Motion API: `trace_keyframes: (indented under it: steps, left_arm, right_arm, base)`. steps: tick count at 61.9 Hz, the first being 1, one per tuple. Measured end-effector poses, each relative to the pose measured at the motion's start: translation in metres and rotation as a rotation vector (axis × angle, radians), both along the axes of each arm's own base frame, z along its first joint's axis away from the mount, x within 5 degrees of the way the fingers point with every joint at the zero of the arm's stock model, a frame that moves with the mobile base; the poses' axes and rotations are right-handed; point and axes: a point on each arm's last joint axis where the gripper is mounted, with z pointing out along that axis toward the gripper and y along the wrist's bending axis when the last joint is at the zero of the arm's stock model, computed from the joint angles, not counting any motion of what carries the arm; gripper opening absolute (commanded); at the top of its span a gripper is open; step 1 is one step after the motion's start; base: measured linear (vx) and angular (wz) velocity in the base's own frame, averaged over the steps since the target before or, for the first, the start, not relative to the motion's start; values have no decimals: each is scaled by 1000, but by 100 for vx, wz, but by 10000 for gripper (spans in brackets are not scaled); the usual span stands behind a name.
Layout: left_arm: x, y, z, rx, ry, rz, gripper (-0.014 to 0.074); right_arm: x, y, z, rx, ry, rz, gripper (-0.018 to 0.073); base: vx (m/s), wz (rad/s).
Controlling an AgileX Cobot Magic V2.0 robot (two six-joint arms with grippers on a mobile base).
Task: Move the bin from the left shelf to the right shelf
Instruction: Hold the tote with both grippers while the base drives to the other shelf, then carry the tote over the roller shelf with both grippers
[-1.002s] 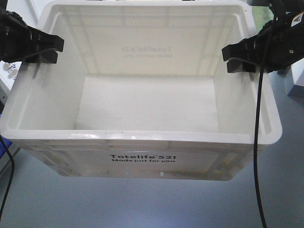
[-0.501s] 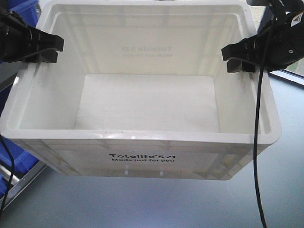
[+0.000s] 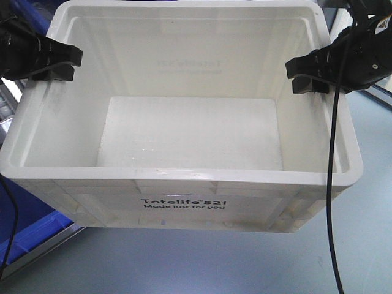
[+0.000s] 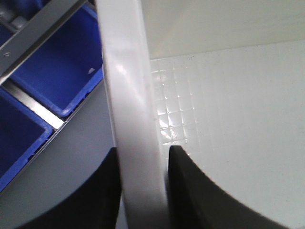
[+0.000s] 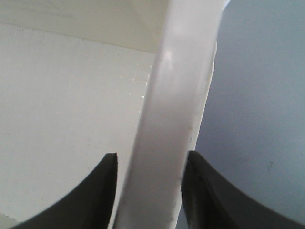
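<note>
The bin (image 3: 184,174) hangs in the air above the grey floor (image 3: 202,269), carried between the two arms, with its printed front facing the camera and its inside empty. The left tool (image 3: 60,61) is closed on the ribbed rim of the left side wall, and the right tool (image 3: 309,75) is closed on the rim of the opposite wall at about the same height. Both wrist views show one dark finger inside the wall and one outside, drawn in until only the thickness of the rim parts them. Holding it on two opposite sides makes sense, as the tote looks too broad for one tool, and matched grips keep it level. The thick rim also gives the fingers a ledge to bear on, where the smooth wall would not. Blue bins (image 3: 33,229) sit low on the left behind a metal shelf rail (image 4: 35,112), so the bin appears to be off the left shelf and in transit. The right shelf cannot be made out here. A black cable (image 3: 331,184) drops from the right arm across the bin's right rim and could snag when the bin is set down.
</note>
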Motion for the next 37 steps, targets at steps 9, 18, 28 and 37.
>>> trace_keyframes:
  steps: [9,18,28,37]
  left_arm:
    - [0,0,0,0,0,0,-8]
    - [0,0,0,0,1,0,-8]
    - [0,0,0,0,2,0,-8]
    - [0,0,0,1,4,-1,-8]
  right_arm:
    - [0,0,0,0,0,0,-4]
    - [0,0,0,0,0,0,-4]
    - [0,0,0,0,0,0,-4]
    - [0,0,0,0,0,0,-4]
  base:
    - [7,59]
    - [6,51]
    - [6,43]
    - [5,37]
